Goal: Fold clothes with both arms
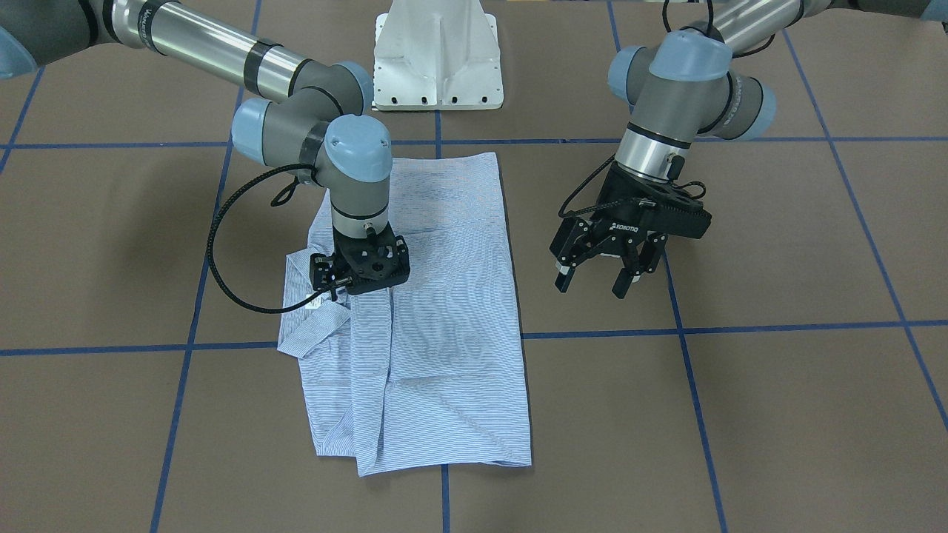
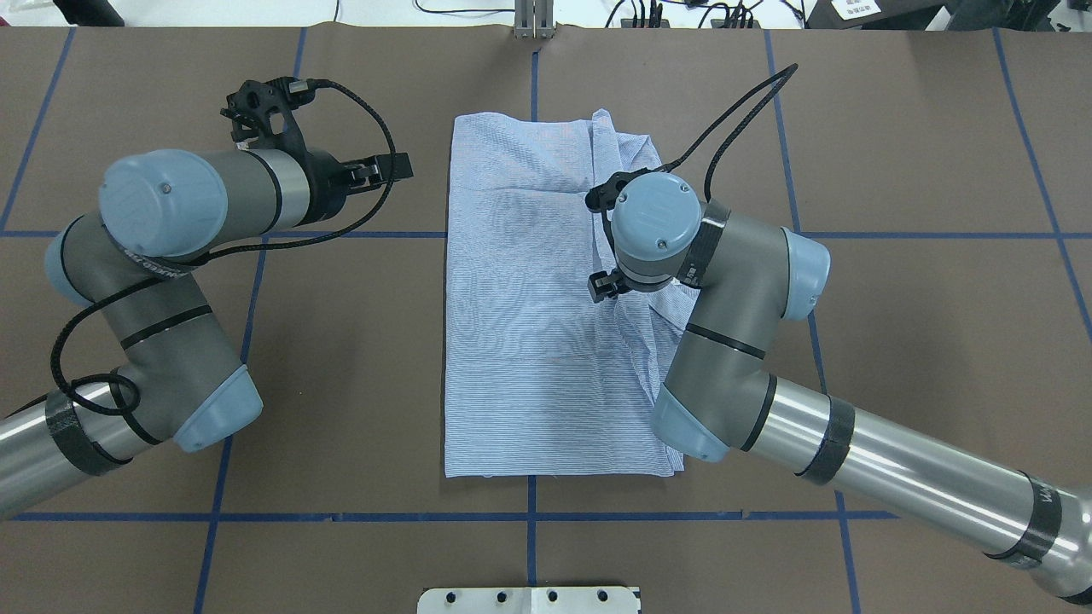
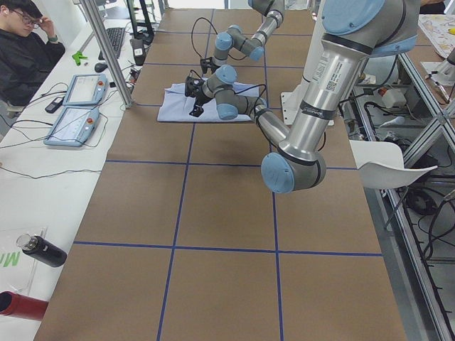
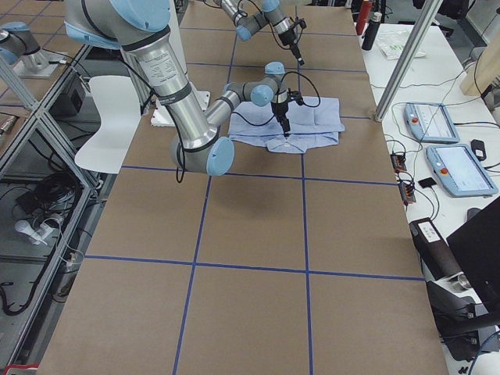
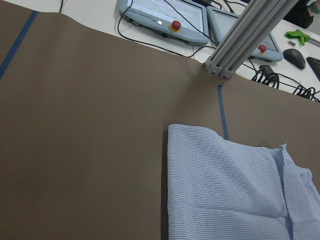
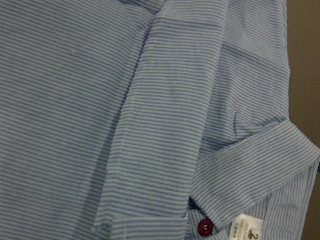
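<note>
The clothes are one light-blue striped shirt [image 1: 444, 318] [image 2: 529, 341], lying flat on the brown table as a long rectangle with sleeves tucked in. Its collar [image 1: 311, 326] sticks out on one long side. My right gripper [image 1: 359, 270] points straight down onto the shirt beside the collar; it is open. The right wrist view is filled with striped cloth [image 6: 75, 100], a red button [image 6: 205, 227] and the white neck label [image 6: 247, 230]. My left gripper [image 1: 592, 283] [image 2: 397, 168] hangs open and empty beside the shirt's other long edge [image 5: 170, 190].
The white pedestal base [image 1: 437, 59] stands behind the shirt. Blue tape lines [image 1: 689, 370] cross the table. Beyond the far edge are an aluminium post [image 5: 240, 40] and teach pendants [image 5: 170, 15]. A person [image 3: 28, 57] sits at the side bench.
</note>
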